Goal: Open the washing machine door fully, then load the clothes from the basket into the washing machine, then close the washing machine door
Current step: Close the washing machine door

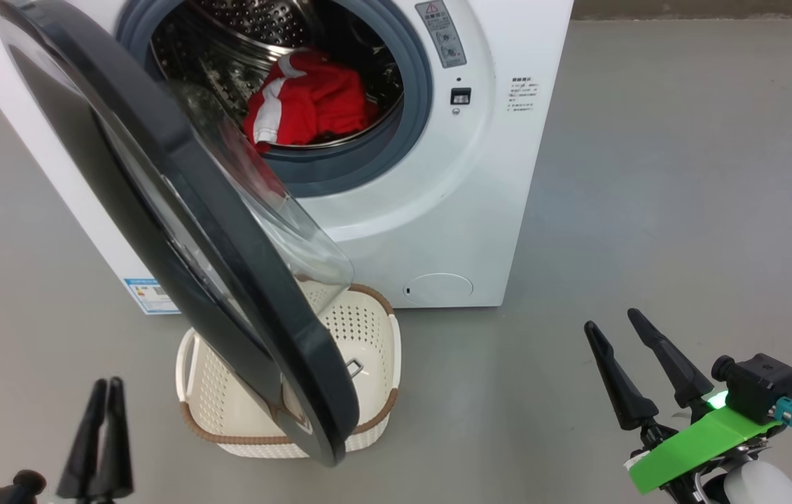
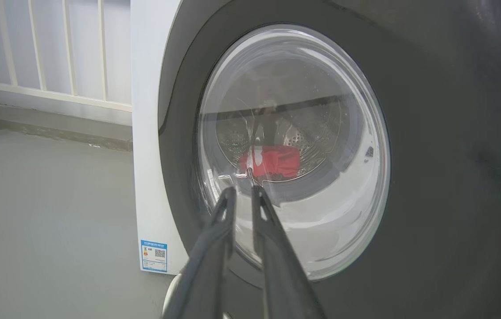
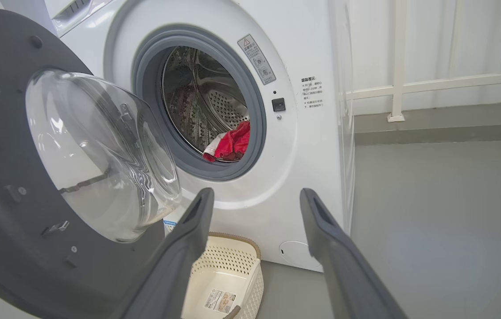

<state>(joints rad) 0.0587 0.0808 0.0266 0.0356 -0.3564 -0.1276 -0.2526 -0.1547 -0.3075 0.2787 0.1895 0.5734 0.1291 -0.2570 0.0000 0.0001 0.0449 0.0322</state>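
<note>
Low at the lower left of the head view, the left hand (image 1: 107,381), fingers pointing up and drawn nearly together, a thin gap at the tips, gripping nothing; in its own wrist view, the same left hand (image 2: 242,189) aimed at the outer face of the washing machine door (image 2: 432,177), apart from it, not touching; at the lower right, the right hand (image 1: 611,318) tilted up and to the left, fingers spread wide apart, holding nothing, a green tag (image 1: 697,441) on the wrist behind it; seen from its wrist, that right hand (image 3: 255,192) pointed toward the front of the washing machine (image 3: 312,177), well short of it; the washing machine door (image 1: 241,238) partly open, hinged on the left, swung out over the basket (image 1: 213,392) and hiding part of it; the basket (image 3: 232,261) on the grey floor (image 1: 683,175) just in front of the washing machine (image 1: 438,210), label showing on its base; the clothes (image 1: 311,98) bunched inside the steel drum near its front lip, red with white stripes; the same clothes (image 3: 232,144) low in the drum mouth, and also visible through the door glass as a red patch of clothes (image 2: 274,161).
</note>
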